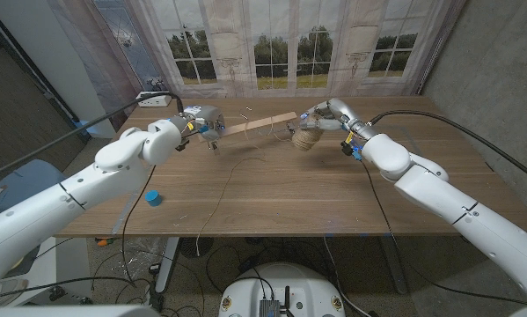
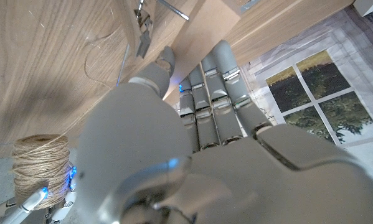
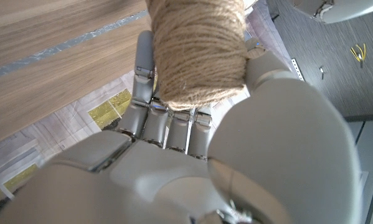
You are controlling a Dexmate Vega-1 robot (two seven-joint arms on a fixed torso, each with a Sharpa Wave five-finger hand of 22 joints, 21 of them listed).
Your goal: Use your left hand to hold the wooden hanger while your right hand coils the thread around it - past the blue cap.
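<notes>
Left hand [image 2: 198, 124]: grey, seen from the back, fingers [image 2: 220, 68] closed round the pale wooden hanger [image 2: 211, 18]. Metal clip [image 2: 142, 37]: projects from the hanger, beside the thumb. Twine spool [image 2: 40, 162]: tan, wound thick, near the hand. Thread [image 2: 99, 53]: thin loop lying on the wooden counter [image 2: 43, 68]. Window backdrop [image 2: 317, 93]: behind.
</notes>
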